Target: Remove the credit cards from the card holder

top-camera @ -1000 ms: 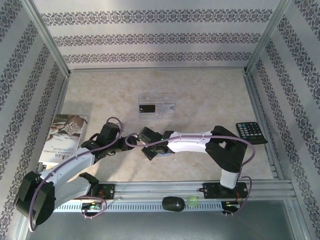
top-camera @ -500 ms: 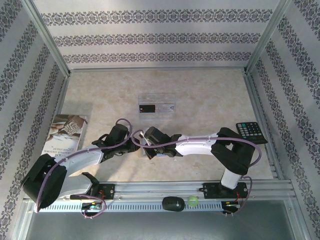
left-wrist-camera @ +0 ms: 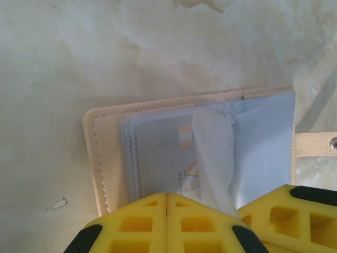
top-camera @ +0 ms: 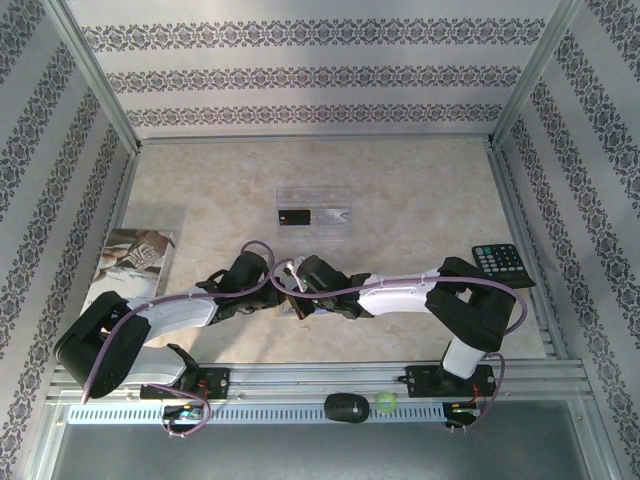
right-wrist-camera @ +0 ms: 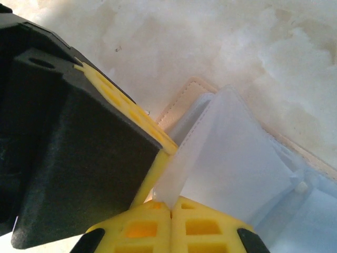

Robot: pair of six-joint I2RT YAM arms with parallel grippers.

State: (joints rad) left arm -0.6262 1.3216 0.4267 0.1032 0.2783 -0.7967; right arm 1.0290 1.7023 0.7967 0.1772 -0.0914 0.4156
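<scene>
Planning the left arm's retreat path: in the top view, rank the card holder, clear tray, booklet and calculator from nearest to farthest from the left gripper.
1. card holder, directly under the left gripper, near mid-table.
2. clear tray, farther back, mid-table.
3. booklet, at the left edge.
4. calculator, at the far right edge.

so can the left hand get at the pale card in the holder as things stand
Probably yes. The left hand is shut at the near edge of the pale card in the open card holder, and the right hand pinches the sleeve flap up out of the way.
</scene>
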